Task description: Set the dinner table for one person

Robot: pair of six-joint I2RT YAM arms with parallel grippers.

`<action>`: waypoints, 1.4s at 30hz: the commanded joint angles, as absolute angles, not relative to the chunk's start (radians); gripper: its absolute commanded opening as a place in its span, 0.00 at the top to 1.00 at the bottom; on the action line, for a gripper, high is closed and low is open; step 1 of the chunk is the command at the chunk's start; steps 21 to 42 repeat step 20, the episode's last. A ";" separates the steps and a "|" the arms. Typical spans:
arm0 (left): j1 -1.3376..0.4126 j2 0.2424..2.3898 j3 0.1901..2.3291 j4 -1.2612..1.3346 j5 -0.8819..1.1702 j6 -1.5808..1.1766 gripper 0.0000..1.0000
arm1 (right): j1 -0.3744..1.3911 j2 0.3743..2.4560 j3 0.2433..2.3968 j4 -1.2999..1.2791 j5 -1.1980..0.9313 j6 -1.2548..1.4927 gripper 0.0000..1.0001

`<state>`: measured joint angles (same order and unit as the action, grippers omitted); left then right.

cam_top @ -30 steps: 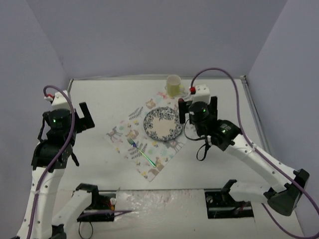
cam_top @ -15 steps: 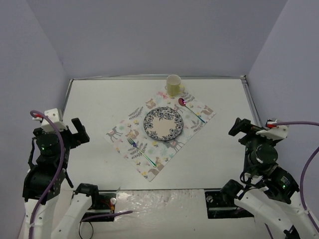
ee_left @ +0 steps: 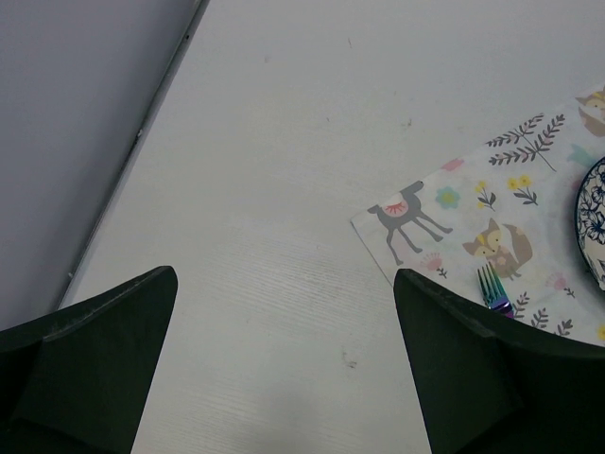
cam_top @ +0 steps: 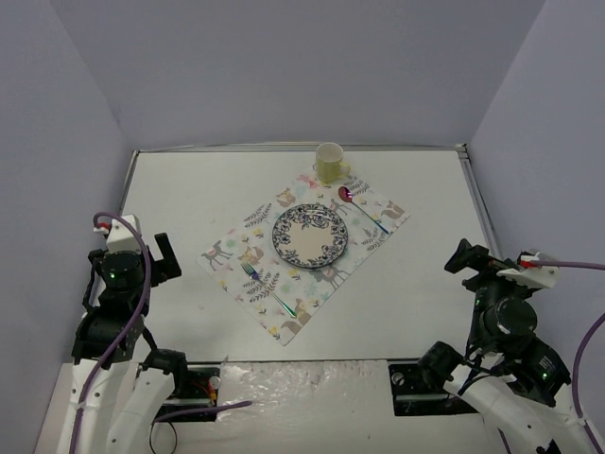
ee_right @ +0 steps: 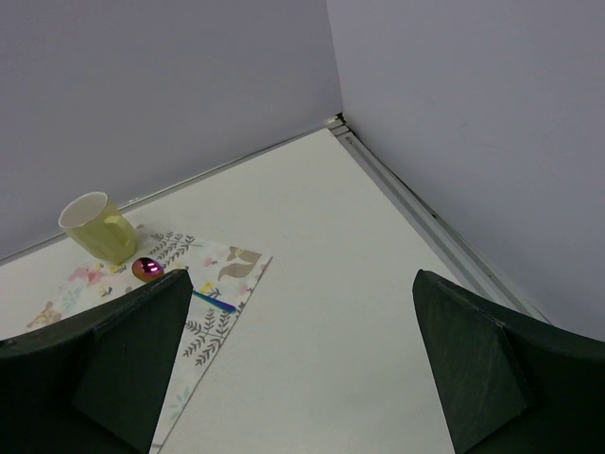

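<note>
The white dinner table [cam_top: 189,189] bears a pastel animal-print placemat [cam_top: 227,251] laid diagonally. On the placemat lie a blue-patterned plate [cam_top: 310,235], an iridescent fork [cam_top: 267,284] to the plate's left and an iridescent spoon [cam_top: 364,210] to its right. A pale yellow cup [cam_top: 330,162] stands at the placemat's far corner. My left gripper [cam_top: 161,257] is open and empty over bare table at the near left; its wrist view shows the fork tines [ee_left: 492,287]. My right gripper [cam_top: 468,257] is open and empty at the near right; its wrist view shows the cup [ee_right: 95,225] and spoon [ee_right: 146,269].
Lilac walls close the table in at the back and both sides, with a metal rail [ee_right: 425,213] along the right edge. The arm bases and cables sit at the near edge [cam_top: 312,383].
The right arm has drawn back from beside the plate to the near right, leaving the spoon on the placemat. The left arm has pulled back toward the near left.
</note>
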<state>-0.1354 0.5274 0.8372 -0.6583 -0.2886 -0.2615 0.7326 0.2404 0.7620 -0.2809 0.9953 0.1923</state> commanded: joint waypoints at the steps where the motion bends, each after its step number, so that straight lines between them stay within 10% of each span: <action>1: -0.107 0.544 0.833 -0.523 -0.325 -0.262 0.03 | 0.732 0.251 0.753 -0.227 0.999 0.206 0.00; 42: -0.105 0.571 0.821 -0.524 -0.320 -0.260 0.03 | 0.729 0.288 0.760 -0.225 0.975 0.202 0.00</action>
